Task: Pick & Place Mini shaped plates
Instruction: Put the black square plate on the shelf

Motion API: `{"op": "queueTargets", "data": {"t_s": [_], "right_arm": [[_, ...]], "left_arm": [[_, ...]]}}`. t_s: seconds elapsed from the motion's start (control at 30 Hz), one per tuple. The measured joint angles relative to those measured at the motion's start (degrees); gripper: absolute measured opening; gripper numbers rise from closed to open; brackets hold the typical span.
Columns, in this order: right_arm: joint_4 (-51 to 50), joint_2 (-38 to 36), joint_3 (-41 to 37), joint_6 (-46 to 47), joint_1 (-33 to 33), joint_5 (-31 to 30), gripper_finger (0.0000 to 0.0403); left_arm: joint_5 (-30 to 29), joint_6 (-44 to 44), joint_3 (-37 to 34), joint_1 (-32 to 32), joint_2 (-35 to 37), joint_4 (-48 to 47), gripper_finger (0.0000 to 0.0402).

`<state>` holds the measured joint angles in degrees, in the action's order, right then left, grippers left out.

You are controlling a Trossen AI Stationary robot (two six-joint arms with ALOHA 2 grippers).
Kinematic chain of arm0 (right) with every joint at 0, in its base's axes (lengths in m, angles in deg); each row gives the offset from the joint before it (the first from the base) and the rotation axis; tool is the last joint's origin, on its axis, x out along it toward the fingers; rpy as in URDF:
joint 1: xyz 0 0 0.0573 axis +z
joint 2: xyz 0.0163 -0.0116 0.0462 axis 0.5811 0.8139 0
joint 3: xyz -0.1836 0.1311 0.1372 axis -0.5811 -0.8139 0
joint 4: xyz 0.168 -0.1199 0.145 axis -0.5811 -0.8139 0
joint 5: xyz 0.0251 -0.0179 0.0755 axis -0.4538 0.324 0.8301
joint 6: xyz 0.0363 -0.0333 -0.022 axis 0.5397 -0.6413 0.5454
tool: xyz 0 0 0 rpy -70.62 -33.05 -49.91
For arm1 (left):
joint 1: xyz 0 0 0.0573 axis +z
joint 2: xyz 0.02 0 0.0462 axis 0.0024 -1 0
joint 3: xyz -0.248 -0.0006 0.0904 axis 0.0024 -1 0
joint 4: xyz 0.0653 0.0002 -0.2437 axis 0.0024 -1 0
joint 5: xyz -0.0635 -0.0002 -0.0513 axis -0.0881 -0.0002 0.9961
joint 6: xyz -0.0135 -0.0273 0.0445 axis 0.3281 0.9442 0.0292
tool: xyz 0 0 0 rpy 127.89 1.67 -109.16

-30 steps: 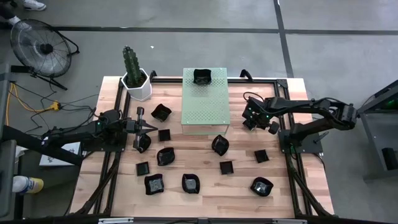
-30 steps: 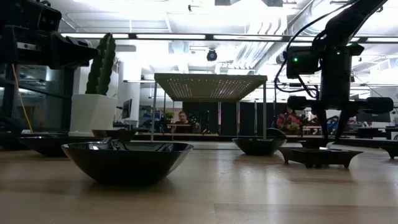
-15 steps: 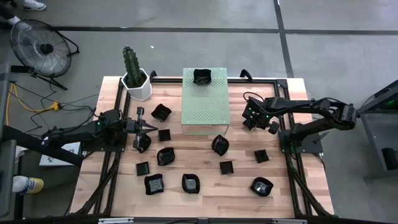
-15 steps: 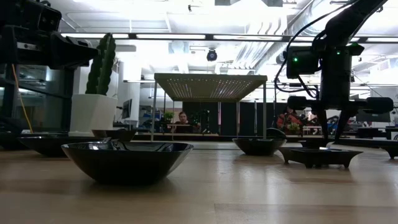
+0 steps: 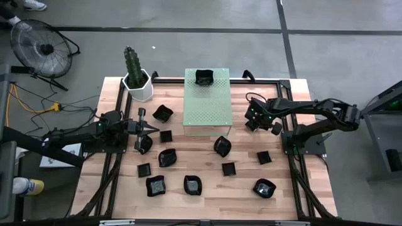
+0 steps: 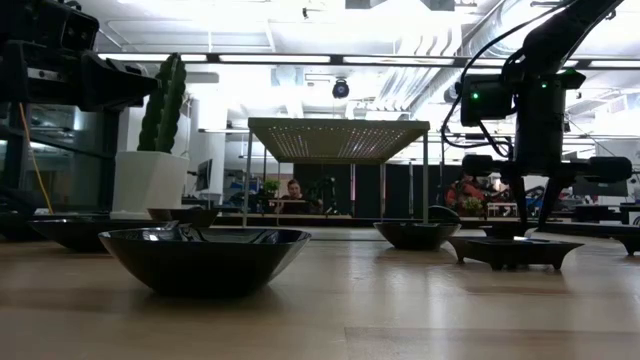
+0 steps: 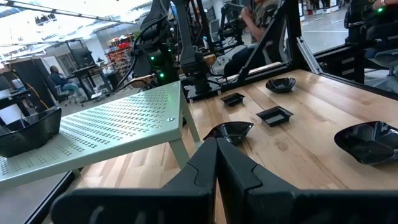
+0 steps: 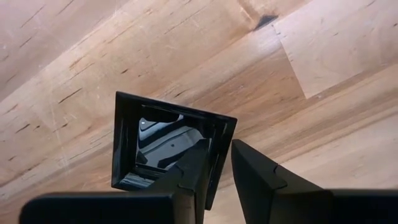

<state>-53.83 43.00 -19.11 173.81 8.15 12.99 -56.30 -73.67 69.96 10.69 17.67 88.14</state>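
Right pincer [image 8: 217,163] about to pinch a square plate [image 8: 163,144] by its rim; lift straight, keeping the rim seated.

Two dark jointed arms, blk cables, green LEDs

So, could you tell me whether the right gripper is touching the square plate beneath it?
Touching. In the right wrist view the right gripper straddles one rim of the square plate, one finger inside the dish against the wall and the other outside it.
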Motion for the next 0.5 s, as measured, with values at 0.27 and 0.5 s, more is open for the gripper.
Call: {"op": "queueTargets", "data": {"t_s": [0.27, 0.5], "right_arm": [[6.0, 2.1, -1.7, -0.1, 0.0, 1.5, 0.0067], [5.9, 2.1, -1.7, -1.1, 0.0, 1.2, 0.0066]], "left_arm": [[0.0, 0.0, 0.0, 0.0, 0.0, 0.0, 0.0003], [0.0, 0.0, 0.0, 0.0, 0.0, 0.0, 0.0003]]}}
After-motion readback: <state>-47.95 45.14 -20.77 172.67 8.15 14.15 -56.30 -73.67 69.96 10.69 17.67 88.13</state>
